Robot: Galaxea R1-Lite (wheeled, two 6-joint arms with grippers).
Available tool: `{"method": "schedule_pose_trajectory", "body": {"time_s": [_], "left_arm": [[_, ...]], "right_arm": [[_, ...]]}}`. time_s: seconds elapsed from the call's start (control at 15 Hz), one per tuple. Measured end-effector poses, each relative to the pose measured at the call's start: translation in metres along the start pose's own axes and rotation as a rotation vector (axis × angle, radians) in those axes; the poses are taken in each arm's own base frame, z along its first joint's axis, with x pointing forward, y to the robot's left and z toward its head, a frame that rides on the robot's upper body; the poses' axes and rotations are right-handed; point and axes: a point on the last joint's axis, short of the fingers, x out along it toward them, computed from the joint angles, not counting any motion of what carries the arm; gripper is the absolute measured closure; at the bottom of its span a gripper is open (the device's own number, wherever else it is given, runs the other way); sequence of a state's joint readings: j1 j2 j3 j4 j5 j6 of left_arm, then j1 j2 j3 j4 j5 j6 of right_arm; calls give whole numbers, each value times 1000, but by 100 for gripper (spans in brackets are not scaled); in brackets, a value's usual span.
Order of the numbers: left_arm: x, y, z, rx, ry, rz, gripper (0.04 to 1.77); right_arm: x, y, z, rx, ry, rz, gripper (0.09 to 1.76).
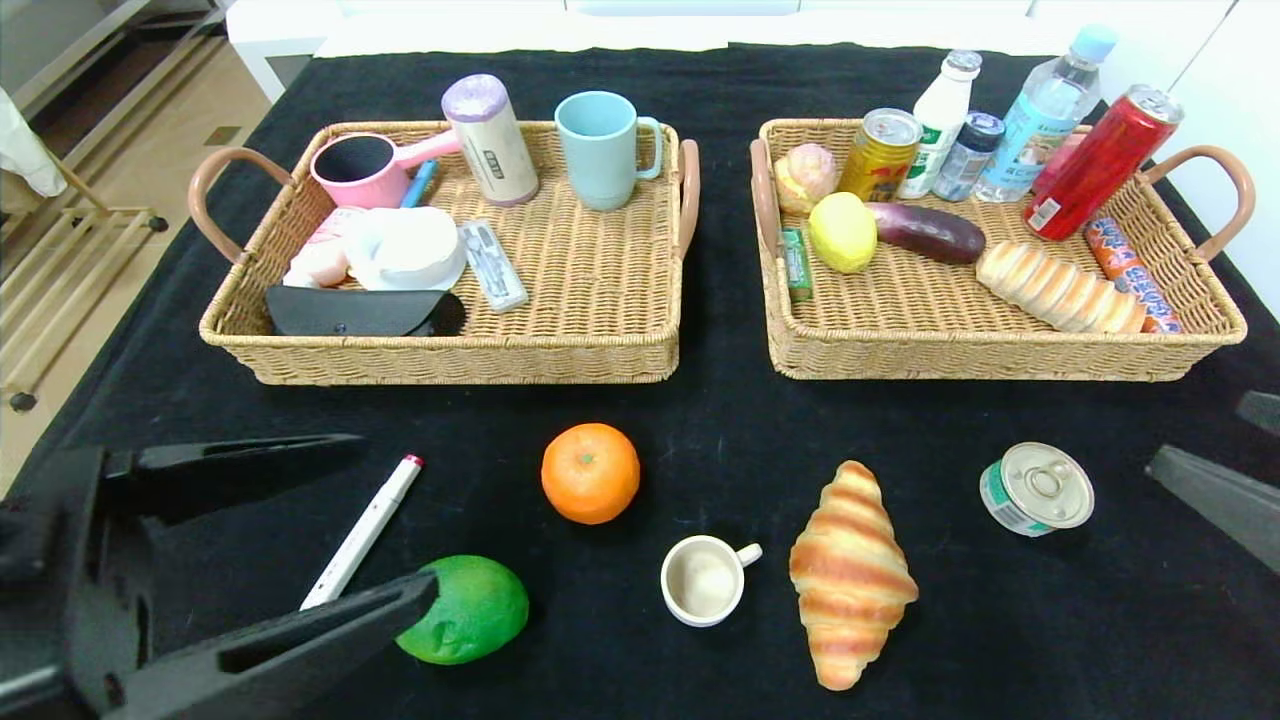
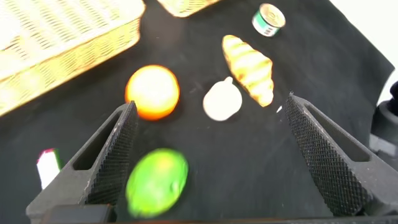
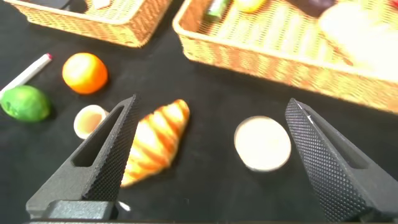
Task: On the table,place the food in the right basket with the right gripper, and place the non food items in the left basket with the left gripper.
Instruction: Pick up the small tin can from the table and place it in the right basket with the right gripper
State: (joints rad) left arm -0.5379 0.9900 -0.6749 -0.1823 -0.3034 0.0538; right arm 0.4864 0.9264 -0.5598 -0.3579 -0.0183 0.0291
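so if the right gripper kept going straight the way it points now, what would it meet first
Probably the small round tin can with the pull-tab lid: it lies between the open fingers of the right gripper, ahead of them on the black cloth. Depth is unclear.

Head view high above the tabletop's (image 1: 700,420) near edge, facing down. Wrist views low, close, facing its far edge; all sharing the croissant (image 1: 850,570).

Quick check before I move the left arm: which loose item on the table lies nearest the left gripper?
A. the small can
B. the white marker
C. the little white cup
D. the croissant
B: the white marker lies outside the left finger of the left gripper, with the other three farther toward the right.
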Motion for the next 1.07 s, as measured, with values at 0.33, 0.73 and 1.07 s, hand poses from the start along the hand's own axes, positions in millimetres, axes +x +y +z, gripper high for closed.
{"method": "schedule_pose_trajectory", "body": {"time_s": [0.33, 0.73, 1.07], "left_arm": [[26, 4, -1, -8, 66, -27, 9], [26, 5, -2, -8, 67, -3, 9], [22, 3, -1, -5, 60, -3, 9]], "right_arm": [[20, 4, 0, -13, 49, -4, 14], [27, 6, -5, -30, 90, -8, 14], [39, 1, -10, -59, 280, -182, 14]]}}
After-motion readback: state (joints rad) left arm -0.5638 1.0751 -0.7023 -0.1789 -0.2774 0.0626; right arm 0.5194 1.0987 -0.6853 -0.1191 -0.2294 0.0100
